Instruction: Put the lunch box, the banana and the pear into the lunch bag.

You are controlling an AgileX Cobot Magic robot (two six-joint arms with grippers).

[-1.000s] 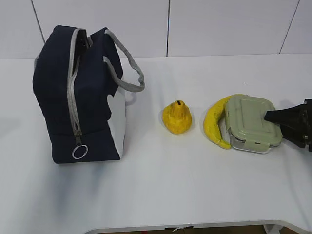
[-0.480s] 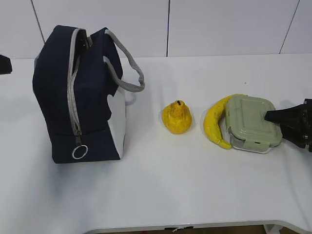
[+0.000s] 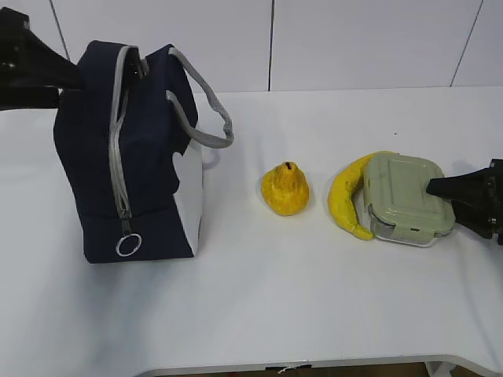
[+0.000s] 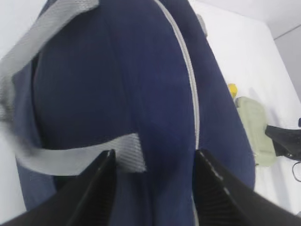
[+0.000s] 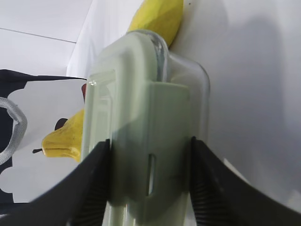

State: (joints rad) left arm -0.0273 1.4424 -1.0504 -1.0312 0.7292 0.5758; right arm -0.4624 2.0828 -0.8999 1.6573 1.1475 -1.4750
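Newly arrived: left gripper point(image 3: 75, 78), open, empty, at lunch bag point(image 3: 126, 149) top. Right gripper point(image 5: 149, 181) astride lunch box point(image 3: 407, 196), grip unclear. Box: rigid, slick; clasp clipped sides.

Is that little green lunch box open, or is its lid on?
Shut. The lunch box has its green lid sitting flat on the clear base, and the right wrist view shows a side clip folded down against the wall.

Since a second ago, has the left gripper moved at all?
Yes. The left gripper came in from the exterior view's left edge, rightward, up to the top back corner of the lunch bag, which has stayed put on the table.
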